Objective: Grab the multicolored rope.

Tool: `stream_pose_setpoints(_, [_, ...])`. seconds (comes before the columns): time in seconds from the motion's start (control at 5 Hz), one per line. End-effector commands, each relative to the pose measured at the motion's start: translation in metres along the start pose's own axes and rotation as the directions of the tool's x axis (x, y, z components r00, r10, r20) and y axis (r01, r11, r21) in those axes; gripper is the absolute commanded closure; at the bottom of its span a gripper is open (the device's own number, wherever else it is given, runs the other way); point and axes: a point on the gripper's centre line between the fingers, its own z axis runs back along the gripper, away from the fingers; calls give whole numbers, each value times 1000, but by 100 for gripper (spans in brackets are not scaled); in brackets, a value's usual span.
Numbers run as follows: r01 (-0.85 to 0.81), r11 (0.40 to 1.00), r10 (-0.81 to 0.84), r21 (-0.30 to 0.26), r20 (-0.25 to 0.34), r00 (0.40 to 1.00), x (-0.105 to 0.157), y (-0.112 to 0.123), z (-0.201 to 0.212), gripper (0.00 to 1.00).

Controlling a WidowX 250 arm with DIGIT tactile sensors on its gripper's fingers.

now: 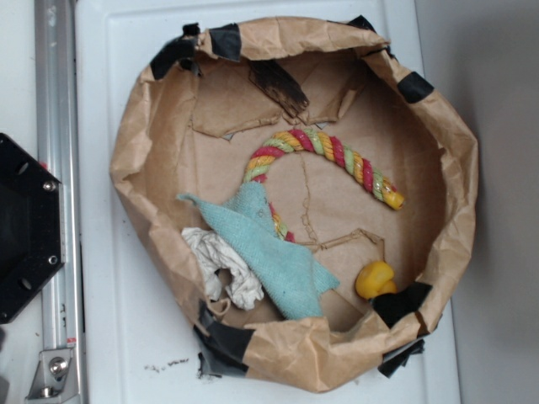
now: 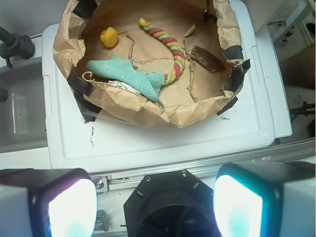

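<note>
Jaws point(image 2: 155, 205) released, empty | high above, well apart from multicolored rope point(image 2: 168, 47)

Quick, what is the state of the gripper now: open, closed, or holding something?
Gripper: open and holding nothing; its two fingers stand wide apart, far back from the multicolored rope in the paper basin.

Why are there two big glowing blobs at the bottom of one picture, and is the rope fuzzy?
In the wrist view, the end effector fingers sit very near the lens, blurred and glaring white-teal. In both views the multicolored rope stays fairly sharp; the exterior view is evenly lit, with soft shadow inside the paper basket.
</note>
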Motion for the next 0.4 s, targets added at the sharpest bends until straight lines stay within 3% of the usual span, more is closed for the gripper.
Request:
stream_pose_setpoints(0.0, [0, 1000, 0, 0, 0, 1000, 0, 0, 0, 0])
stream_pose_setpoints(0.2, [74, 994, -76, 81, 20, 997, 47, 21, -40, 0])
